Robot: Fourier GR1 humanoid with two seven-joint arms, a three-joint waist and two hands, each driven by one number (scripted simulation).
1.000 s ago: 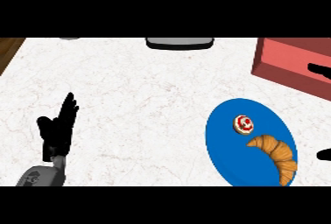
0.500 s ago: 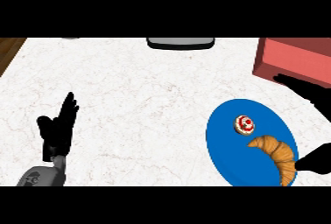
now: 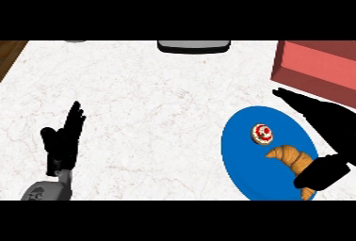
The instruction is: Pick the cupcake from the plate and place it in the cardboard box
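Counter [image 3: 153, 108]: white, faintly veined, marble-like. Blue oval plate [image 3: 240, 164] carries a small round cupcake [image 3: 262, 133], white top with red swirl, beside a golden crescent croissant [image 3: 292, 157]. Box [image 3: 316, 66]: reddish, flat-sided. Right hand [image 3: 316, 113] spread wide over plate's edge, empty. Left hand [image 3: 64, 141] straight-fingered, resting. No writing legible.

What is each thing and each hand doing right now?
Cupcake: sitting on the plate, not held.
Croissant: lying on the plate beside the cupcake, its lower middle hidden by the right hand.
Plate: flat on the counter.
Box: on the counter past the plate.
Right hand: open, fingers straight, over the plate's right side.
Left hand: open, resting, fingers up.
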